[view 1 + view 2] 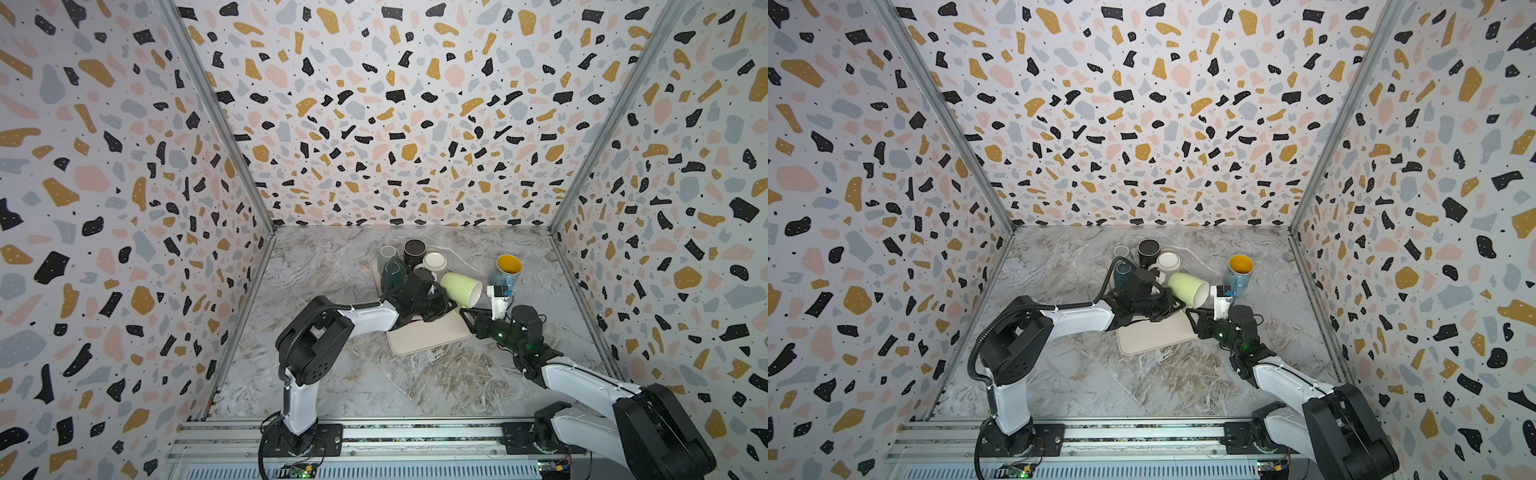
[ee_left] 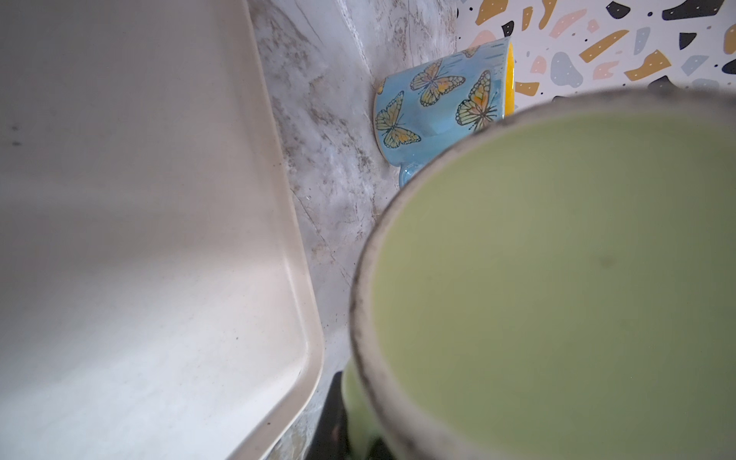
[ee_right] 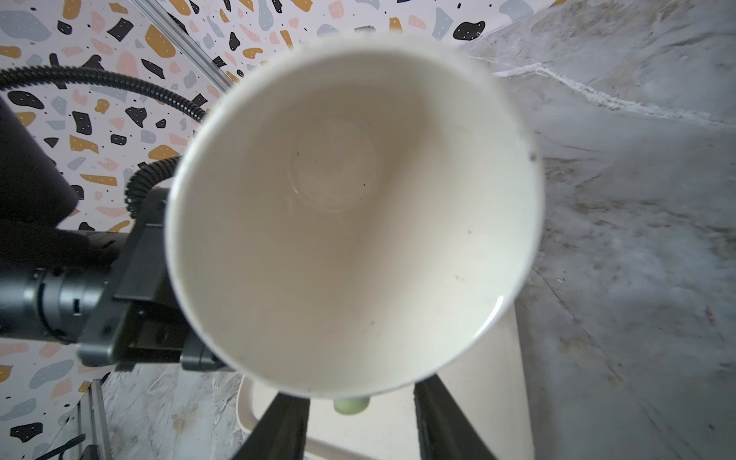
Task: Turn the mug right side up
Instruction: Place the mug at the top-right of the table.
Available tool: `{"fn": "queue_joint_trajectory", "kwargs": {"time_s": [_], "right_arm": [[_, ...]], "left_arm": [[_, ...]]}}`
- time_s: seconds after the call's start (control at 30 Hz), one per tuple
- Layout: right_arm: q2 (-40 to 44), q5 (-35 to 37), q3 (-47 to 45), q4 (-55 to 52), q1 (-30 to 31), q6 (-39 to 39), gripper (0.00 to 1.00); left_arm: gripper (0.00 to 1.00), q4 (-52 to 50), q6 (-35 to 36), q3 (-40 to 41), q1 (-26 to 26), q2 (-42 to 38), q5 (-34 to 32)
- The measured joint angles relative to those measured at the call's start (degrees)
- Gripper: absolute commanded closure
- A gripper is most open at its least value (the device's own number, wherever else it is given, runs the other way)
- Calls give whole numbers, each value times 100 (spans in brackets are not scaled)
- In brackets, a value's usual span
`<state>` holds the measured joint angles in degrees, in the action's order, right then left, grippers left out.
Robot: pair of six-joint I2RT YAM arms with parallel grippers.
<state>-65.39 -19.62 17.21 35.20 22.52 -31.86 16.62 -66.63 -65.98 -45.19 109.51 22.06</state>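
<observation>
The green mug [image 1: 459, 287] is finished in a smooth, glossy glaze, cream inside; its base ring is left matt and rough. The cream tray [image 2: 139, 239] looks matt and smooth, like plastic. A gloss glaze is shown by the butterfly mug [image 2: 430, 111]. The marble-patterned tabletop [image 1: 415, 382] is smooth, faintly sheened.

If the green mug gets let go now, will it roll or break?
Probably roll: the green mug is tipped sideways, round-walled, over the tray. It looks like glazed pottery, so likely stiff, and could chip if dropped. The glossy rim may be slippery.
</observation>
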Motion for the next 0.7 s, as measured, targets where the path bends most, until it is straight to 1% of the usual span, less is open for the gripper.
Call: {"fn": "queue_joint_trajectory", "kwargs": {"time_s": [0.3,0.7], "right_arm": [[-175,83,87,48,0,9,61],[-221,197,90,90,22,-35,70]], "left_arm": [[100,63,-31,0,-44,0,0],[100,109,-39,0,-57,0,0]]}}
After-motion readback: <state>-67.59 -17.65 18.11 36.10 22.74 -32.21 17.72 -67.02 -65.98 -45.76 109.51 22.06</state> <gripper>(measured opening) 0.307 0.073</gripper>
